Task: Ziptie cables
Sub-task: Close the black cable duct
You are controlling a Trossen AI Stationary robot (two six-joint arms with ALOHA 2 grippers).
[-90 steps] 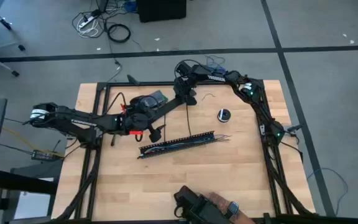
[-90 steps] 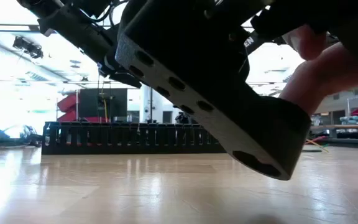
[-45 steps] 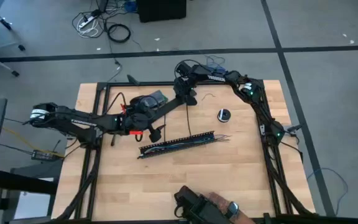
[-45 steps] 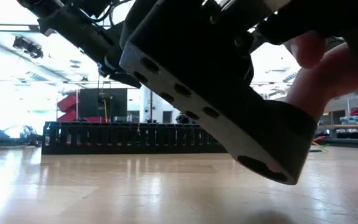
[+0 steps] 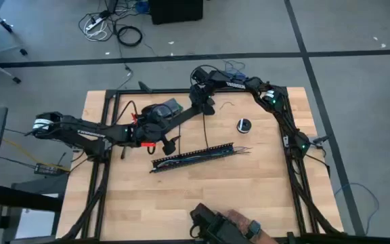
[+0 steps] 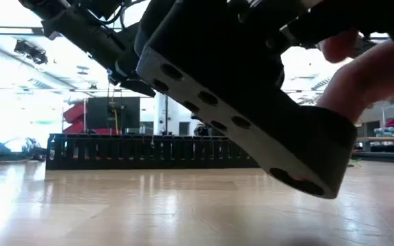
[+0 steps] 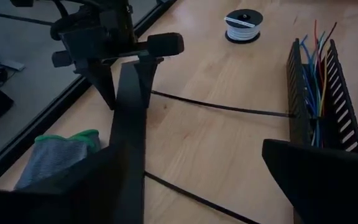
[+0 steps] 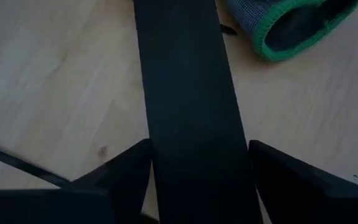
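Note:
The cables [image 7: 312, 81], blue and red among them, lie inside a black slotted channel [image 5: 193, 157] in the middle of the table, with their ends [image 5: 244, 150] sticking out of its right end. Two zipties [image 7: 222, 108] [image 7: 191, 196] lie flat on the wood beside the channel. My right gripper [image 5: 202, 108], far of the channel, is shut on a broad flat black strip [image 7: 129, 137]. The strip runs slanting to my left gripper [image 5: 171, 144], which stands open. Whether the strip touches my left gripper, I cannot tell. My right gripper has the flat black strip near its far end [image 8: 185, 124], between its two fingers [image 8: 126, 168], which stand at the strip's two long edges. The fingers point down at the table [image 7: 104, 87]. The strip lies flat on the wood and slants toward my left gripper.
A grey glove with a green cuff [image 7: 58, 155] lies at the far left. A small spool [image 5: 243, 125] stands right of the strip, and a curled wire scrap [image 5: 227, 104] lies beyond it. At the near edge a person's hand [image 6: 368, 75] holds a black device [image 6: 238, 102].
Both arms have kept still. In the low view, the black device in the person's hand has shifted a little toward the table's right.

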